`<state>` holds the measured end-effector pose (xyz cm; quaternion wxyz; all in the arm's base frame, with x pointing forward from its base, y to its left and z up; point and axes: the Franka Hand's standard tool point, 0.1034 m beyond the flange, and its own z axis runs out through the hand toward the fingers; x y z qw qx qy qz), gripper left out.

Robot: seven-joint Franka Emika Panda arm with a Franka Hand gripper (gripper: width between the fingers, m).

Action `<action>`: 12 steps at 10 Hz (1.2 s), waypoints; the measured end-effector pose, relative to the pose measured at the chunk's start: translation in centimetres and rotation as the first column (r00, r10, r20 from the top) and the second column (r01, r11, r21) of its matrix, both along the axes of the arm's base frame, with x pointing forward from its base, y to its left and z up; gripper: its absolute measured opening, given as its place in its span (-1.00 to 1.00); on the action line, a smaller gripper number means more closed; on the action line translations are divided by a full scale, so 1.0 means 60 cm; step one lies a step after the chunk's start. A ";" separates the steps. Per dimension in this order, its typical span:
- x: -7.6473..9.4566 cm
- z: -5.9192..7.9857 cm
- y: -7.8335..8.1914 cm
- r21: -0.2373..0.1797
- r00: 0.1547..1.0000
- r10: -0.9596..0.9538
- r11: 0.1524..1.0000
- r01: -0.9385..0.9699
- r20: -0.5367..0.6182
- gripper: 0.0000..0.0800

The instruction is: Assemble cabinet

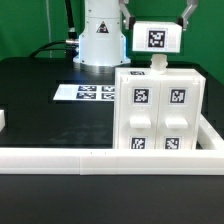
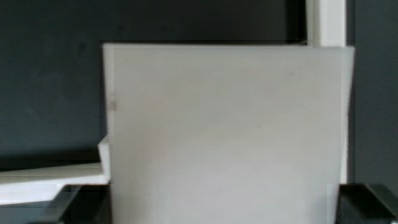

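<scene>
Pinching a white tagged block (image 1: 157, 40), the jaws hold it above the upright cabinet (image 1: 158, 110).

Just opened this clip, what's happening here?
The Panda's gripper holds a white tagged block in the air, right over the cabinet. A short peg under the block reaches down to the cabinet's top; whether it is seated I cannot tell. The cabinet stands upright in the corner of the white rail, four tags facing the camera. The marker board lies flat behind it, toward the exterior view's left.
</scene>
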<state>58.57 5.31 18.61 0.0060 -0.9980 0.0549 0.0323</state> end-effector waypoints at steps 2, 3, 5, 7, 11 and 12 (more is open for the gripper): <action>-0.003 -0.011 0.000 -0.002 1.000 0.003 1.000 -0.003 -0.010 0.40; -0.003 -0.015 0.002 -0.003 1.000 0.006 1.000 -0.006 -0.014 0.40; -0.002 -0.016 0.003 -0.004 1.000 0.007 1.000 -0.007 -0.013 0.40; 0.002 -0.016 0.007 -0.003 1.000 0.011 1.000 -0.011 -0.011 0.40; 0.019 -0.027 0.006 -0.005 1.000 0.029 1.000 -0.030 -0.007 0.40; 0.017 -0.035 0.006 -0.006 1.000 0.029 1.000 -0.029 0.003 0.40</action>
